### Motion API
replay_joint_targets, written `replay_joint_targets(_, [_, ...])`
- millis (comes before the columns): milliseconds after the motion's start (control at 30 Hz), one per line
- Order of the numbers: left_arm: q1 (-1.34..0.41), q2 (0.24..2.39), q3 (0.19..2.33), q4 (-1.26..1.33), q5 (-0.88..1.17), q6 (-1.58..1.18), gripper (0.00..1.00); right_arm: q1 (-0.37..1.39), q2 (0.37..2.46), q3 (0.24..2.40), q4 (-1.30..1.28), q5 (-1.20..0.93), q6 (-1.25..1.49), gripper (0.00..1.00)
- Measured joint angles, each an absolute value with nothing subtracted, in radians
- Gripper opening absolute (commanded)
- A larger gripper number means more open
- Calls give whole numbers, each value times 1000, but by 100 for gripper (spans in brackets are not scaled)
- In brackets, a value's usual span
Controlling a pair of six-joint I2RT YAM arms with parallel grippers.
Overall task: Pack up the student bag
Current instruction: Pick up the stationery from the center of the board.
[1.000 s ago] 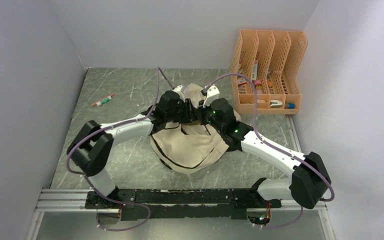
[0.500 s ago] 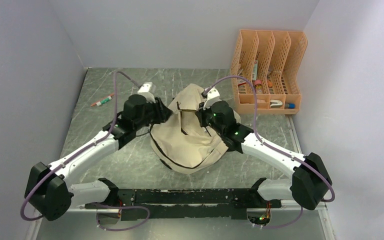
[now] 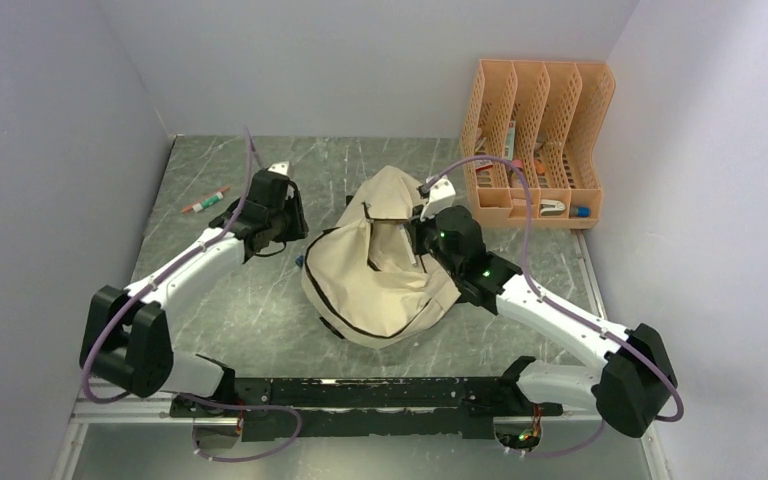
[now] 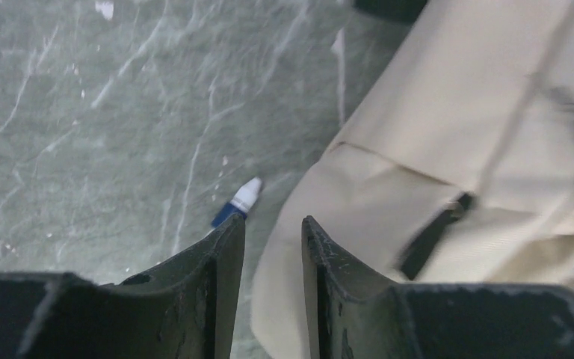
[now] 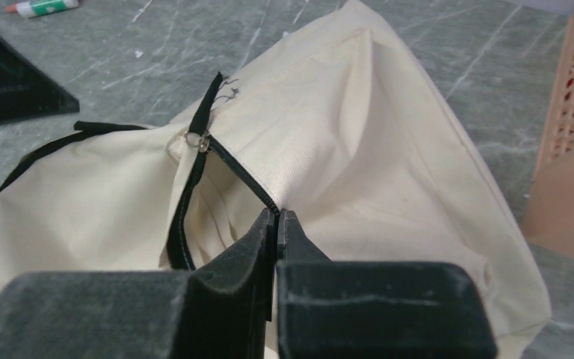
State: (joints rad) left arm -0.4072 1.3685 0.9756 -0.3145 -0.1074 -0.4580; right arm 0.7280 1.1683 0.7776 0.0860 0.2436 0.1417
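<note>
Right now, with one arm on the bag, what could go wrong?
1. The right tool is shut on only the black zipper edge of the soft beige fabric backpack. That thin pinch may slip and let the mouth collapse.
2. The small blue-and-white capped stick lies right beside the backpack's fabric, just ahead of the open left tool. A grab there could snag cloth or push the stick underneath.

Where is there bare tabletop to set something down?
Along the back wall behind the backpack, and near-left between the left arm and backpack. Crowded: the narrow gap between backpack and orange file organizer, beside the right arm.
</note>
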Motion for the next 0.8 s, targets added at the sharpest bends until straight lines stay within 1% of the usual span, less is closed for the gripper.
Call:
replay_joint_targets(233, [-407, 1453, 986, -409, -117, -401, 45, 673, 1106, 777, 30, 251, 124, 0])
replay_joint_targets(500, [-407, 1527, 1040, -431, -115, -329, 57, 616, 1082, 778, -6, 235, 113, 0])
replay_joint_targets(800, [-407, 1677, 1136, -472, -113, -259, 59, 603, 1081, 779, -14, 214, 112, 0])
